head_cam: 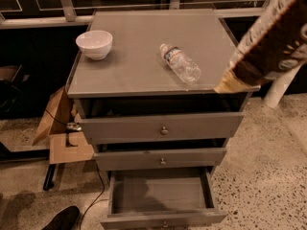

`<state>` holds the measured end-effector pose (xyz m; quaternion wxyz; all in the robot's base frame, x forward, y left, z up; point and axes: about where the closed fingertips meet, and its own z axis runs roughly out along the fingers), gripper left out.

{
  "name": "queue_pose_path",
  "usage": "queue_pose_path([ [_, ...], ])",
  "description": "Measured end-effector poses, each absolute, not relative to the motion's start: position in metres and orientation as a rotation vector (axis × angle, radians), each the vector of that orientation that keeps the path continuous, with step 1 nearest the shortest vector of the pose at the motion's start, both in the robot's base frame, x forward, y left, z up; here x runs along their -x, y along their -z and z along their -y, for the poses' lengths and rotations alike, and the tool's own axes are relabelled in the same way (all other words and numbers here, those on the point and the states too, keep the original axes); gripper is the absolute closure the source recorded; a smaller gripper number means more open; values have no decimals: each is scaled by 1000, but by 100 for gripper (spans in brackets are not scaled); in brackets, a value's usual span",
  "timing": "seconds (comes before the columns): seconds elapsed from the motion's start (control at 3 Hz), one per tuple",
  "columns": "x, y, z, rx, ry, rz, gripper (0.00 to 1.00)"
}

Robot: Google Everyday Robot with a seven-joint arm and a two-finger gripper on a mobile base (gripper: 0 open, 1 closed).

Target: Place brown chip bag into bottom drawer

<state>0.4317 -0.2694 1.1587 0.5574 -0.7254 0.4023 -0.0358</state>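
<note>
The brown chip bag (273,47) hangs in the air at the upper right of the camera view, tilted steeply, its cream-yellow lower corner pointing down and left and overlapping, in the picture, the right front corner of the grey counter (139,56). The bag looms large and blurred, dark brown across most of its face with pale lettering near the right edge. It is well apart from the bottom drawer (160,195), which stands pulled out at the foot of the cabinet with its grey floor showing and a small knob on its front. The tool is out of the frame, beyond the upper right edge where the bag runs off, so whether it is clamped on the bag cannot be told. On the counter a white bowl (94,44) sits upright near the left rear corner, and a clear water bottle (180,63) lies on its side right of centre, cap toward the back, near the bag's lower corner. Below the counter the top drawer (163,127) and the middle drawer (160,158) each carry a round metal knob, with dark gaps above their fronts. To the cabinet's left, flattened cardboard (62,128) leans and lies on the speckled floor (259,176), a black cable (98,176) trails past it, and a dark shoe-like shape (60,218) sits at the bottom edge. A white post (278,87) stands at the right, behind the bag.
</note>
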Motion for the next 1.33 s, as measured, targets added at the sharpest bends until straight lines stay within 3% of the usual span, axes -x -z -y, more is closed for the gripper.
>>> queue_pose_path([
  [1.33,-369,-1018,270,2001,122,-866,100],
])
